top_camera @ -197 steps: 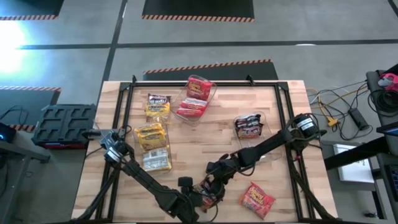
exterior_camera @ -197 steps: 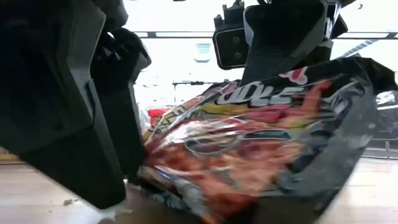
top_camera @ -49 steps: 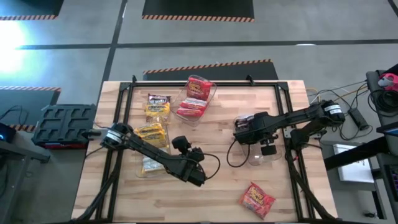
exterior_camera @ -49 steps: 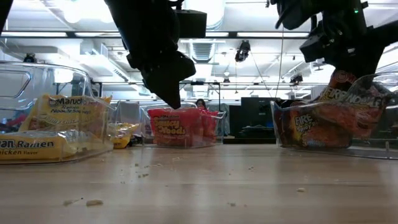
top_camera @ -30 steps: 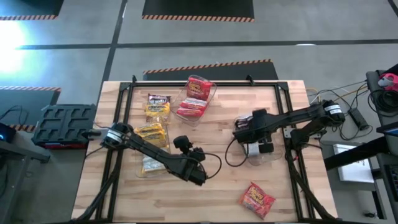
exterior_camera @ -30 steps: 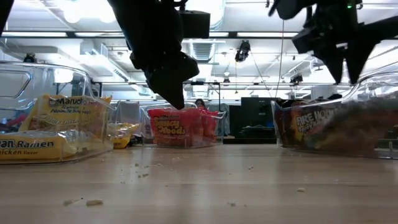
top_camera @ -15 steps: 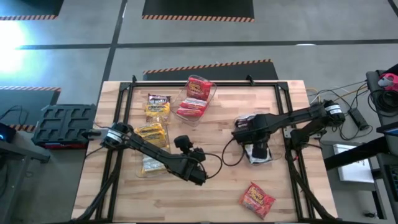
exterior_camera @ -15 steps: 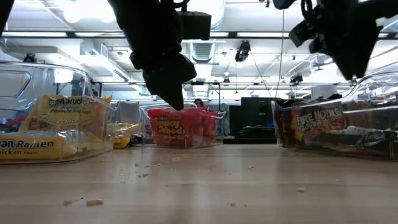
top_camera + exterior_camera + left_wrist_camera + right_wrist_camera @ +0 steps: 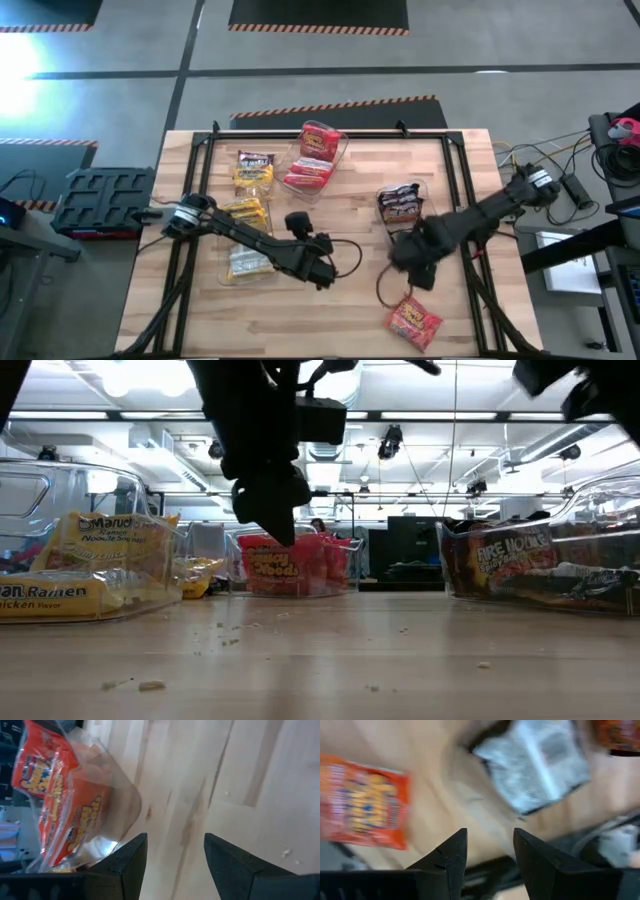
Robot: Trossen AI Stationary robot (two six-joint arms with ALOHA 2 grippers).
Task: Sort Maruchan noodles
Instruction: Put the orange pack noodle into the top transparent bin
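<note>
Right hand (image 9: 412,272) left dark-packet bin (image 9: 400,203), open, empty, near red packet (image 9: 414,320).

My left gripper (image 9: 174,852) hangs over bare wooden table (image 9: 240,775), its two dark fingers (image 9: 127,855) parted with nothing between them. Beyond them, a clear plastic bin (image 9: 107,805) holds red noodle packets (image 9: 55,795) stacked on edge.

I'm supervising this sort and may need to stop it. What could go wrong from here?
1. The right gripper, open and empty, is heading for the loose red packet lying close to the table's front edge; a clumsy grab might push it off.
2. The left gripper hangs mid-table, so the arms may crowd each other.
</note>
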